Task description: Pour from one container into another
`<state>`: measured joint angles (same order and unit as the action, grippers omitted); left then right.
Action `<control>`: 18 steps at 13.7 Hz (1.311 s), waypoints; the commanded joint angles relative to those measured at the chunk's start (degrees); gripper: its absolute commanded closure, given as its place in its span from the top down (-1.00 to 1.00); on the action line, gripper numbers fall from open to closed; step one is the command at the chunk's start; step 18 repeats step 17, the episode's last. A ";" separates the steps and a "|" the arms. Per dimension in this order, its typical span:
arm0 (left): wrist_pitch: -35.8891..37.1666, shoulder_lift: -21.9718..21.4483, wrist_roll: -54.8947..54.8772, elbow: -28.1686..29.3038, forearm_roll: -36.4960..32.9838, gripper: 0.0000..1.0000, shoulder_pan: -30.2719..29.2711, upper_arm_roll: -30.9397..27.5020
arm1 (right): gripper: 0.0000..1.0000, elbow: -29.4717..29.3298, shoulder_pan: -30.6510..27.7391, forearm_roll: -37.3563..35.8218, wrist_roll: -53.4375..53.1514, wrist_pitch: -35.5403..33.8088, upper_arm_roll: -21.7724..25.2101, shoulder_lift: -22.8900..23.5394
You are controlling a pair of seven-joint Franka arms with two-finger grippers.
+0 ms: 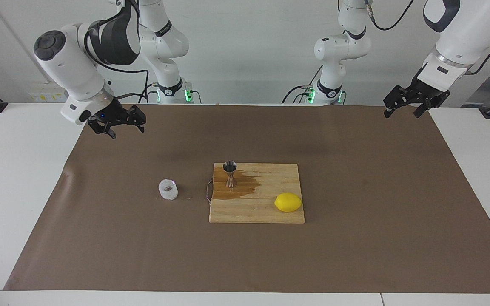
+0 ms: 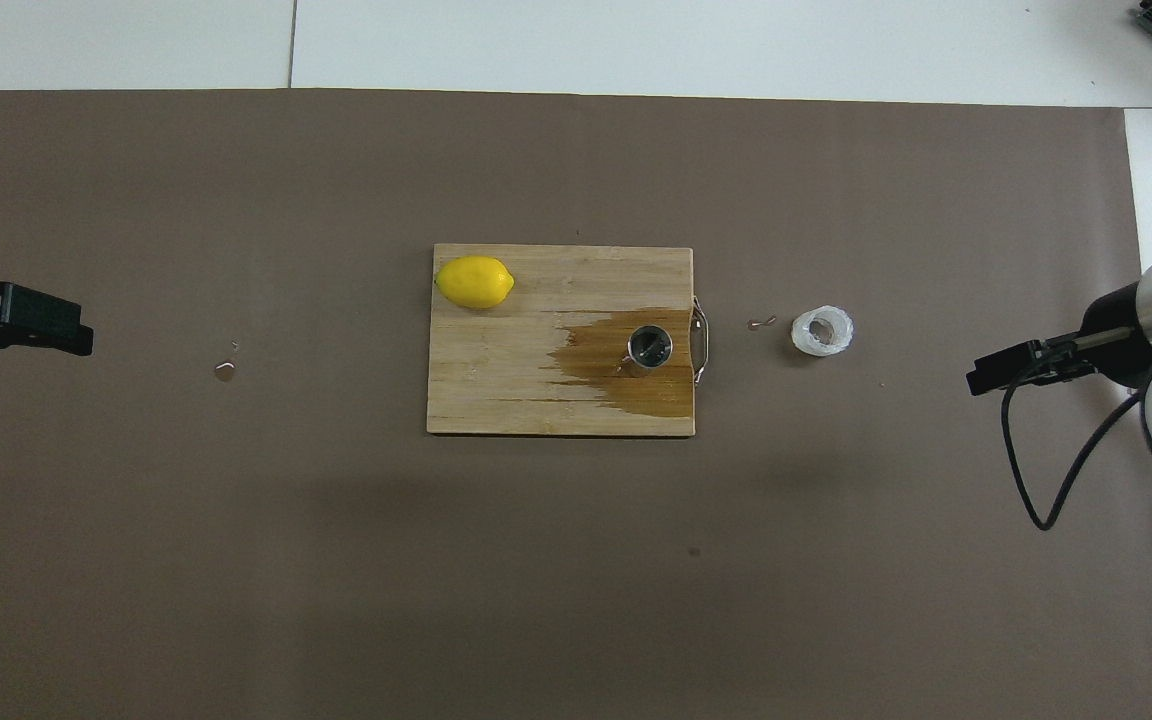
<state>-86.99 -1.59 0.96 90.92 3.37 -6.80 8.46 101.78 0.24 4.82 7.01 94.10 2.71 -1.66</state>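
spill risk: you are seeing the glass cup [image 1: 168, 189] sitting at 3 o'clock of the jigger [image 1: 230, 174] on the wet cutting board [image 1: 257, 212]. right gripper [image 1: 116, 124] and left gripper [image 1: 411, 104] are hanging released, holding nothing; the wet wood could be letting the jigger slide.

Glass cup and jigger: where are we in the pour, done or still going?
It looks done. The glass cup stands upright on the brown mat, beside the cutting board, and nothing holds it. The jigger stands upright on the board in a dark wet patch, so some liquid spilled. Nothing is in hand: the right gripper and left gripper are open and raised. Only wiping seems left.
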 commanded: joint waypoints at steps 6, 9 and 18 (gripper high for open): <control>0.25 -1.67 -0.08 1.63 -0.64 1.00 -0.67 0.50 | 1.00 -9.24 -0.41 -3.14 -9.99 -5.68 0.36 -1.77; 0.25 -1.67 -0.17 1.63 -0.64 1.00 -0.67 0.50 | 1.00 -9.23 -1.03 -5.33 -9.74 -4.98 0.36 -1.95; 0.25 -1.67 -0.08 1.63 -0.64 1.00 -0.67 0.50 | 1.00 -9.15 -0.94 -3.69 -10.09 -5.68 0.36 -2.47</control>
